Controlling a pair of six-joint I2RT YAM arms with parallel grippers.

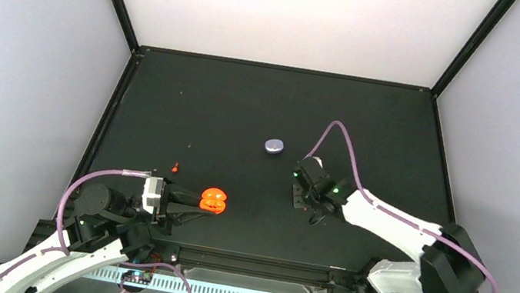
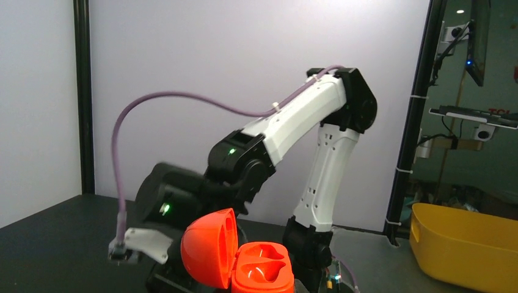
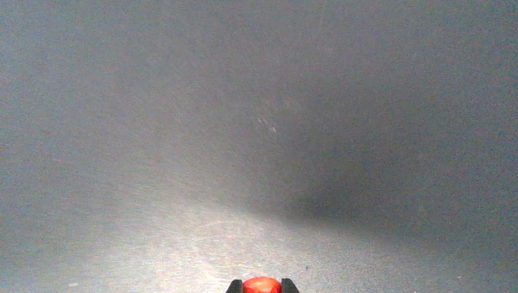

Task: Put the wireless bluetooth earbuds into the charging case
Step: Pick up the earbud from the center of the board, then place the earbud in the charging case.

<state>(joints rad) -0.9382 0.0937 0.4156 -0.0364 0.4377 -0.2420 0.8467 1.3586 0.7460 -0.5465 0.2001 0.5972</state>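
The hinged case here is red-orange (image 1: 214,201), not lavender. My left gripper (image 1: 207,209) is shut on it near the table's front left. In the left wrist view its lid (image 2: 207,247) stands open to the left, and the base (image 2: 264,271) shows two empty wells. My right gripper (image 1: 307,203) points down at the table right of centre. It is shut on a small red bud (image 3: 261,285), seen between its fingertips. A second small red bit (image 1: 175,168) lies behind the left gripper. A pale lavender oval case (image 1: 273,145) lies shut at mid-table. No purple buds show.
The black table has black frame posts at its back corners and pale walls around it. The right arm (image 2: 305,122) fills the middle of the left wrist view. A yellow bin (image 2: 470,244) stands beyond the table's front side, near the right corner.
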